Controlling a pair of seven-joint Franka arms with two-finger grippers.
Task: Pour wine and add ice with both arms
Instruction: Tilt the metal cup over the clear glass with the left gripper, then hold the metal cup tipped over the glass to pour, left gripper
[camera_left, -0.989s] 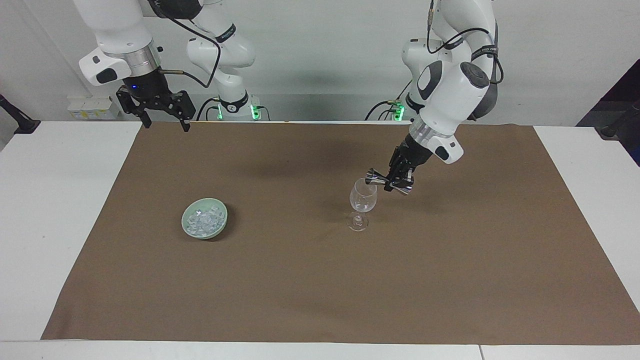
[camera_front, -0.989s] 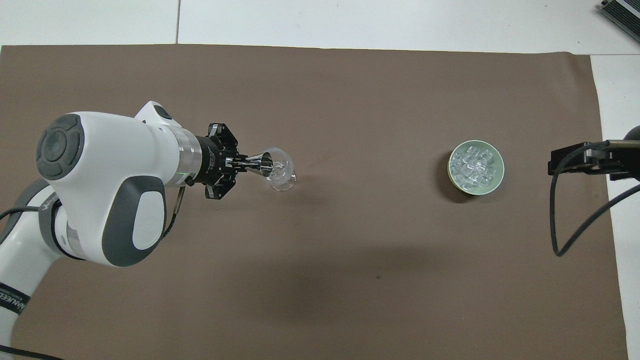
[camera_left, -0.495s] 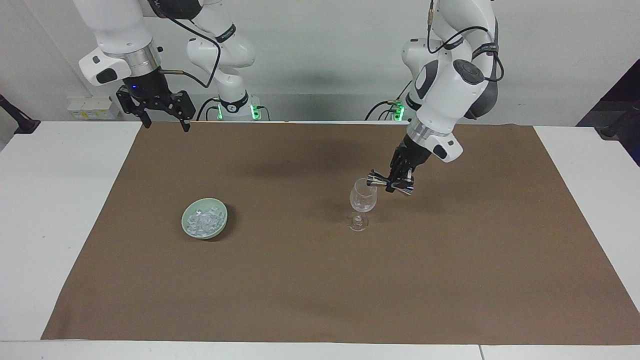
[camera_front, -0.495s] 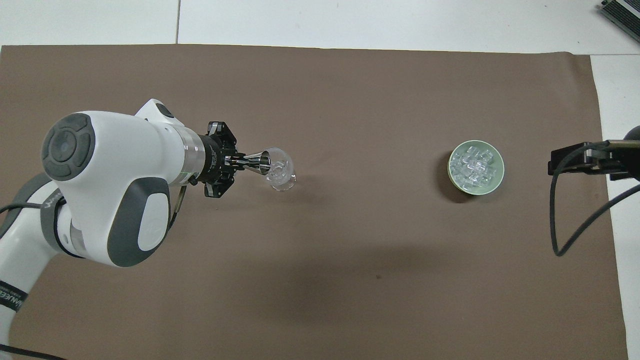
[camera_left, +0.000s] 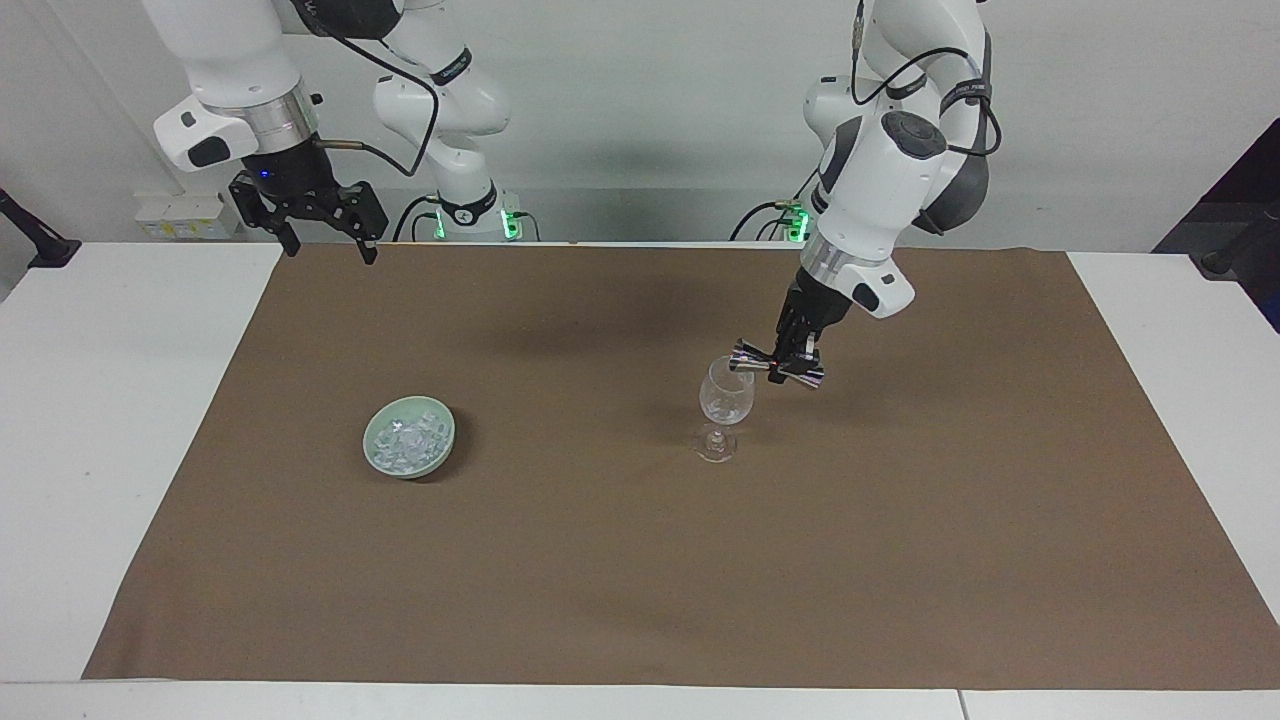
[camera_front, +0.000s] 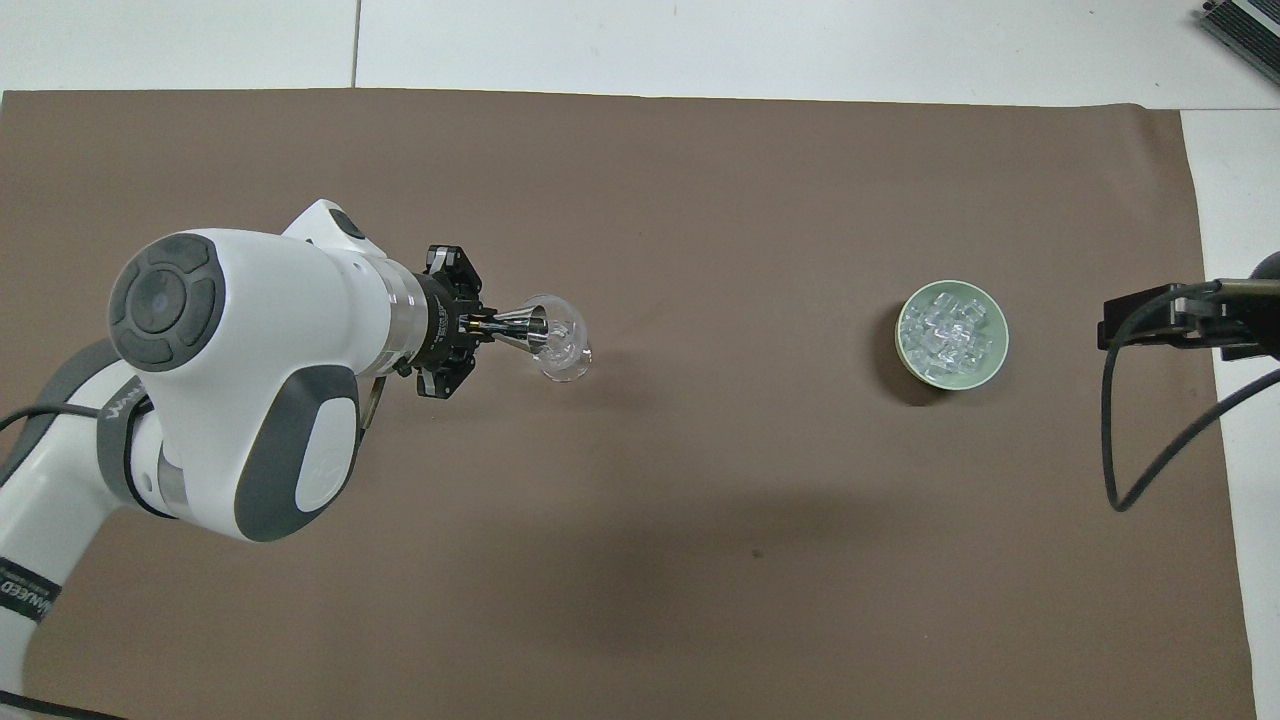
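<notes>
pouring looks underway in the facing view: right of centre, the left gripper (camera_left: 797, 362) clamps a metal jigger (camera_left: 777, 364), tipped sideways at the rim of the stemmed glass (camera_left: 725, 404). upper left, the right gripper (camera_left: 325, 245) waits with fingers spread. overhead, the ice (camera_front: 948, 331) sits untouched in the green bowl (camera_front: 988, 368) at centre right, so i judge adding ice remains.

Even, bright overhead light; my arms cast soft shadows on the brown mat (camera_left: 640, 560). Both views sharp, no glare.
</notes>
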